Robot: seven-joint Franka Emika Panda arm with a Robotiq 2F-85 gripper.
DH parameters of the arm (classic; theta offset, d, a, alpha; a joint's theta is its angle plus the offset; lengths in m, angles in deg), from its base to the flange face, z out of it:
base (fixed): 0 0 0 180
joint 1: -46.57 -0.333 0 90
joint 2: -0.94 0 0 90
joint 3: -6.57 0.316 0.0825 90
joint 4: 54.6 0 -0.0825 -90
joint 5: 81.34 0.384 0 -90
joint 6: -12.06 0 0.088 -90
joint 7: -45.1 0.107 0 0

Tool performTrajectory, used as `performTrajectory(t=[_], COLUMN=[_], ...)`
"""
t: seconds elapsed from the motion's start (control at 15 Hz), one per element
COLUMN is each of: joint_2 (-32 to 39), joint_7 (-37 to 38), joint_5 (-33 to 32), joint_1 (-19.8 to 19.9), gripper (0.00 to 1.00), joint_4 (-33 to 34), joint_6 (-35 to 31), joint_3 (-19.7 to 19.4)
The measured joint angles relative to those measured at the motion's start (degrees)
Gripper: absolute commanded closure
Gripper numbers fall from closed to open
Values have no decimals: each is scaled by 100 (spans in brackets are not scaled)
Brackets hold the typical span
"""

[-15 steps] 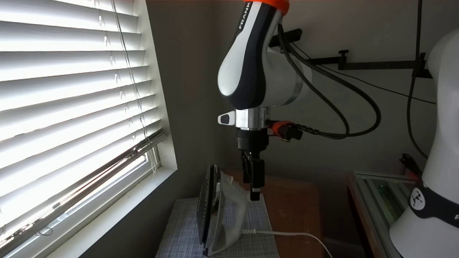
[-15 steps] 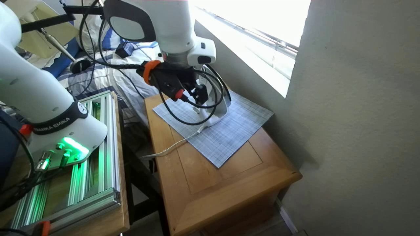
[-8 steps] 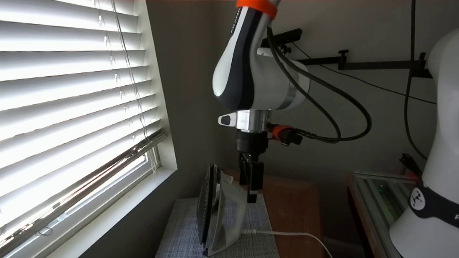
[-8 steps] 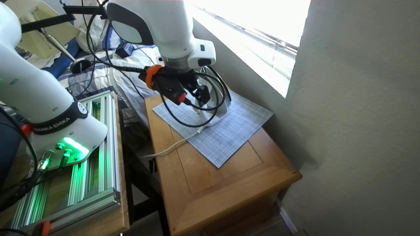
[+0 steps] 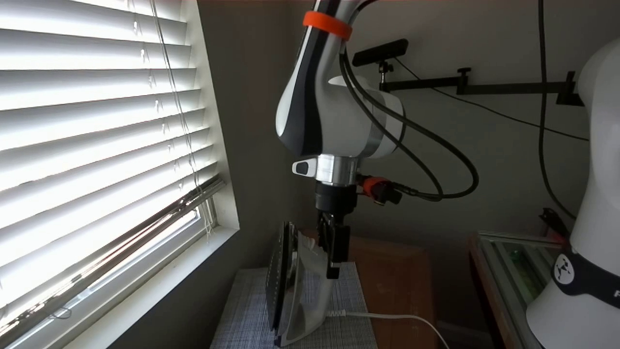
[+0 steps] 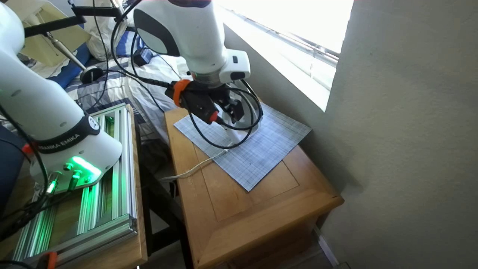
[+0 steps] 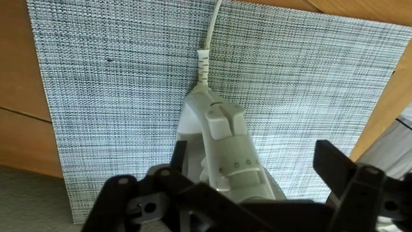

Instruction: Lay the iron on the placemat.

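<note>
The white and pale grey iron [image 5: 310,295] stands upright on its heel, nose up, on the grey-blue placemat [image 5: 242,310]. Its dark soleplate faces the window side. It also shows in an exterior view [image 6: 239,137], partly behind the gripper and cable loops. My gripper [image 5: 333,271] points down at the iron's handle side. In the wrist view my gripper [image 7: 251,158] is open; one finger lies left of the handle of the iron [image 7: 233,151], the other well to its right over the placemat [image 7: 122,112]. Contact with the handle cannot be told. The iron's nose is hidden there.
The brown wooden tabletop [image 6: 239,213] surrounds the placemat. A white cord [image 6: 194,167] runs from the iron off the table's edge. A window with blinds [image 5: 97,145] and a wall [image 6: 392,149] stand close by. Black cables [image 5: 431,140] loop from the arm.
The gripper has moved toward the iron and slightly down, leftward in an exterior view and rightward in an exterior view. The iron and placemat have not moved.
</note>
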Motion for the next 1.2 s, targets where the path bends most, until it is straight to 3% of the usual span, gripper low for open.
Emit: performTrajectory(t=[0.47, 1.2], joint_2=[502, 940], joint_7=[-754, -1078], joint_5=[883, 1093], joint_1=[38, 56], gripper=[0, 0], joint_4=[503, 642], joint_6=[-5, -3], joint_3=[103, 116])
